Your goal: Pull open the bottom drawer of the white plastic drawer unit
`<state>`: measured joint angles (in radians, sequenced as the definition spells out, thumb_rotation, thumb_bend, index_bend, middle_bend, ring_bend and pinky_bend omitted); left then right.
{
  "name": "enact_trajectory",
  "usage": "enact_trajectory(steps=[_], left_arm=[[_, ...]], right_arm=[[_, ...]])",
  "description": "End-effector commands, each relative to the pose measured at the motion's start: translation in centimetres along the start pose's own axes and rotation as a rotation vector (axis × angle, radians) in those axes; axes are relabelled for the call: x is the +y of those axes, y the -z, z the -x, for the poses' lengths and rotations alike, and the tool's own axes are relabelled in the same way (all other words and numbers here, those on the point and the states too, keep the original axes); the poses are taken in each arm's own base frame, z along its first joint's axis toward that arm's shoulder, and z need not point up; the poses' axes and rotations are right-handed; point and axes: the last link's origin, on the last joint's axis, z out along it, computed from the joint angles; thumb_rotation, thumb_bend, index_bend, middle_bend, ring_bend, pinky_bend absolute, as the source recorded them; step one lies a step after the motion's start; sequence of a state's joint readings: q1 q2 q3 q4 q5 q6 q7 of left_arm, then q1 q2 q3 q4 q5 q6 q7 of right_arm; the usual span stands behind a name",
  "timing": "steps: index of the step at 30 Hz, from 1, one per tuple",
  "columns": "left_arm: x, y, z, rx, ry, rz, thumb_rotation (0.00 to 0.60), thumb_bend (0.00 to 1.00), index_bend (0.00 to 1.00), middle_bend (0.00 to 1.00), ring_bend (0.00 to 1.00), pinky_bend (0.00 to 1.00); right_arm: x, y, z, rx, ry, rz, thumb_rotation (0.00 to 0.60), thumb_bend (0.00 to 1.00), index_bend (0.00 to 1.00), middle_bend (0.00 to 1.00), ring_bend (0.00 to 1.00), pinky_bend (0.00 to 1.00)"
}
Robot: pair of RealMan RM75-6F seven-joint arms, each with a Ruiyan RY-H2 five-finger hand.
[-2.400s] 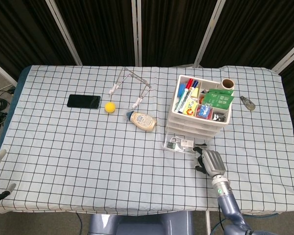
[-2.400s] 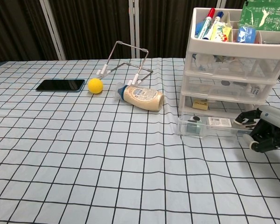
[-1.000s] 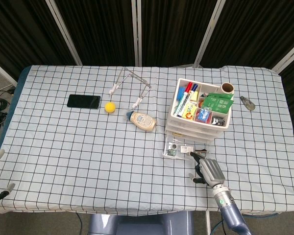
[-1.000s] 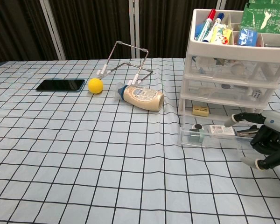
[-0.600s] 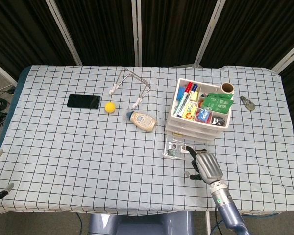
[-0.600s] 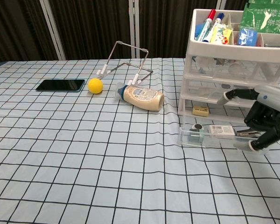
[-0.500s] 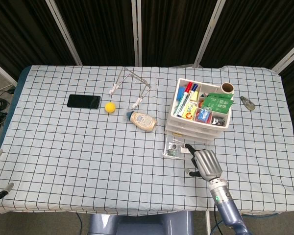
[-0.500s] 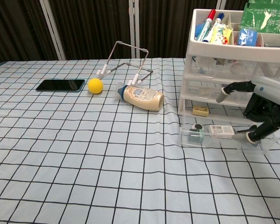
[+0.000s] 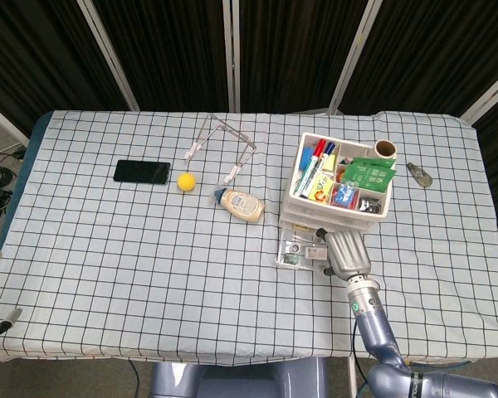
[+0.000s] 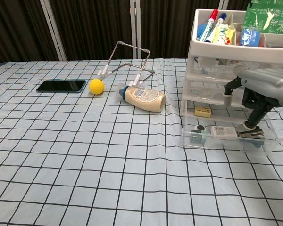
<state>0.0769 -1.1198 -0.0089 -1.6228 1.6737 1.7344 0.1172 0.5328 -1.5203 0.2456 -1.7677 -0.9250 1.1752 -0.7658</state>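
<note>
The right hand (image 10: 259, 96) hangs above the pulled-out bottom drawer (image 10: 228, 136), grey metallic back up and dark fingers (image 10: 253, 117) pointing down into it. The fingers are apart and nothing sits between them; one fingertip reaches close to the small items inside, though contact can't be judged. In the head view the same hand (image 9: 345, 254) covers the right part of the drawer (image 9: 297, 250).

The drawer is clear plastic, shallow and rectangular, jutting out toward the near side from the base of the white plastic drawer unit (image 10: 236, 70). Small flat bits and a dark round piece show through its glossy wall. The unit stands right of centre on the table, a boxy stack of translucent drawers under an open top tray of markers (image 10: 209, 23) and a green packet (image 10: 266, 15).

At the far-left near edge of the head view, only a sliver of the left hand (image 9: 0, 322) shows; whether its fingers are spread or curled can't be told.

A checked cloth (image 10: 85, 160) covers the table, soft and lightly creased. To the left lie a flat black phone (image 10: 61, 85), a round yellow ball (image 10: 96, 86), a bent wire stand (image 10: 127, 61) and a smooth beige bottle (image 10: 142, 98) on its side. Far right in the head view sit a cardboard-coloured roll (image 9: 386, 148) and a small metal object (image 9: 419, 174).
</note>
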Motion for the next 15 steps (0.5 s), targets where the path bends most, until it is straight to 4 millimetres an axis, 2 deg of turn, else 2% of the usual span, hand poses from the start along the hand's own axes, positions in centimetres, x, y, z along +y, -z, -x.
enact_trajectory(steps=[1,15], left_arm=[[0.0,-0.1,0.0,0.000,-0.001,0.000,0.600,0.00,0.00,0.00,0.00,0.00],[0.0,-0.2,0.1,0.000,0.001,-0.006,0.600,0.00,0.00,0.00,0.00,0.00]], right_arm=[[-0.1,-0.9,0.3,-0.043,0.072,0.007,0.600,0.00,0.48,1.00,1.00,0.88],[0.2,-2.5,1.5,-0.099,0.083,0.044,0.600,0.00,0.46,1.00,1.00,0.88]])
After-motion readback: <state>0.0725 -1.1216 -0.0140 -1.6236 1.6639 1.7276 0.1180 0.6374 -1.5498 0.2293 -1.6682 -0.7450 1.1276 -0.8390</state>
